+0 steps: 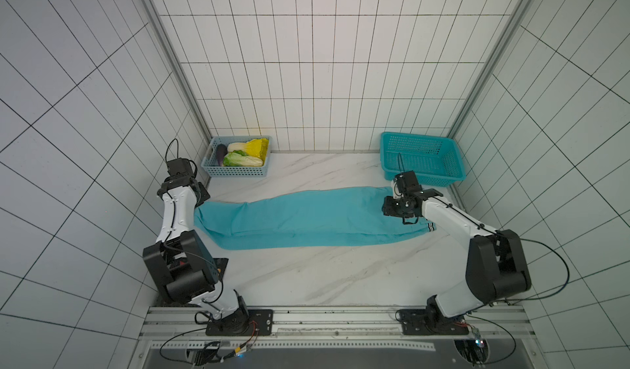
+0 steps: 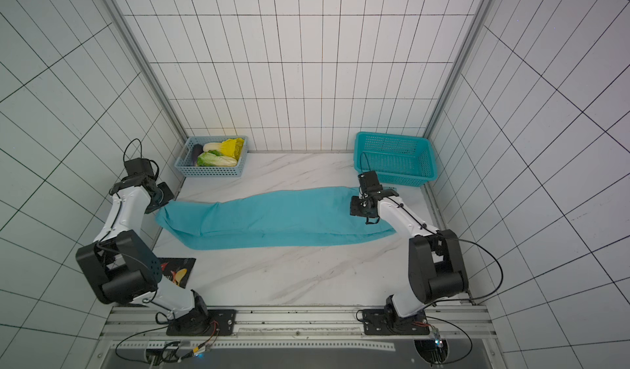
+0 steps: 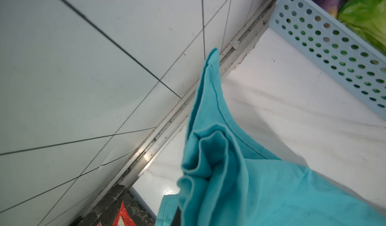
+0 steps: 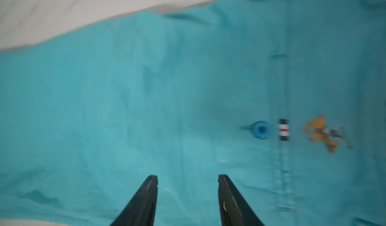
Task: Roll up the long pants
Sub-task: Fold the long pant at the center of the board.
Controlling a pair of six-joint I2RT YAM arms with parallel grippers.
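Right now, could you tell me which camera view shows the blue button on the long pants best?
The right wrist view: the blue button lies plainly on the long pants, if slightly blurred. In both top views it cannot be made out; the left wrist view shows only bunched cloth.

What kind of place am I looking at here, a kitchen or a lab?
Probably a robot test cell dressed as a kitchen: white tiled walls box in a marble-patterned tabletop, and two white-and-black robot arms are bolted to a metal rail along its front.
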